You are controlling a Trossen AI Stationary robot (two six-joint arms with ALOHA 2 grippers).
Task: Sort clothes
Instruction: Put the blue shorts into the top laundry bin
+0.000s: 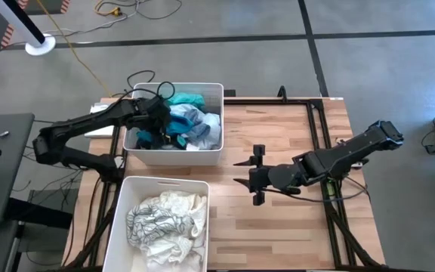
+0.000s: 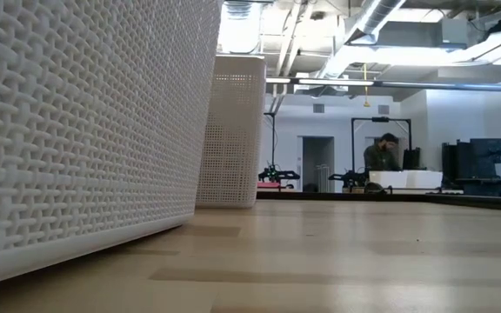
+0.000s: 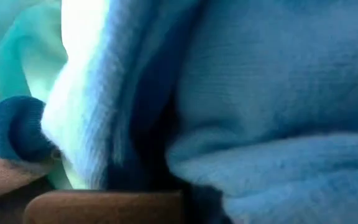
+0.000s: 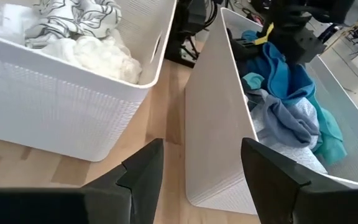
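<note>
Clothes (image 1: 191, 125) in blues and teal fill the far bin (image 1: 216, 94) at about 11 o'clock. Left gripper (image 1: 161, 121) is buried among them, jaws pressed together, probably pinching fabric to lift. Right gripper (image 1: 257, 175) waits mid-table, jaws spread and holding nothing. White clothes (image 1: 165, 215) lie apart in the near bin (image 1: 119, 204), so the sorting seems to go by colour.

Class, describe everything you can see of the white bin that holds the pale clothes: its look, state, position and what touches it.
The white bin is rectangular plastic with woven-textured walls and a slot handle in one end. It stands upright on the wooden table, at its near left, beside the bin of blue clothes with a narrow gap between. Inside lie crumpled white garments, one printed with dark lines. Neither tool touches it.
</note>
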